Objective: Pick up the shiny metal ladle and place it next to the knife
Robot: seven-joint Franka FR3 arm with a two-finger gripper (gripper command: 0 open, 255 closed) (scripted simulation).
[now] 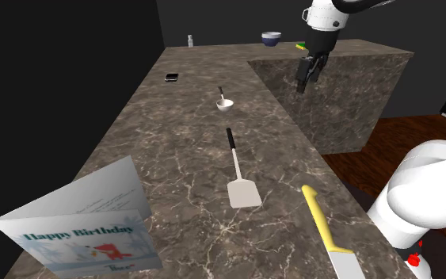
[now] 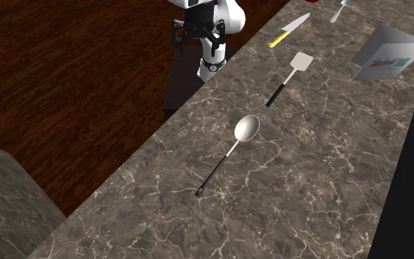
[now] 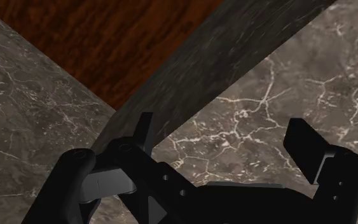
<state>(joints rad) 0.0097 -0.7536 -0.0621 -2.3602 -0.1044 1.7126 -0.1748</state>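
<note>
The shiny metal ladle [image 1: 225,101] [image 2: 236,144] lies on the marble counter [image 1: 181,150], its bowl toward the spatula and its thin dark handle pointing away. The knife [image 1: 324,230] [image 2: 288,31], with a yellow handle and silver blade, lies at the counter's near end by the stand. My black gripper [image 1: 306,77] [image 2: 196,31] hangs high in the air beside the counter's edge, above the corner where the second counter block meets it, well off from the ladle. In the wrist view its fingers [image 3: 142,130] stand apart with nothing between them, so it is open.
A spatula [image 1: 241,173] [image 2: 290,72] lies between ladle and knife. A birthday card [image 1: 82,222] [image 2: 389,55] stands near the front. A phone [image 1: 171,77], a small bottle [image 1: 189,40] and a blue bowl [image 1: 271,37] sit far back. Wooden floor [image 2: 73,81] lies beside the counter.
</note>
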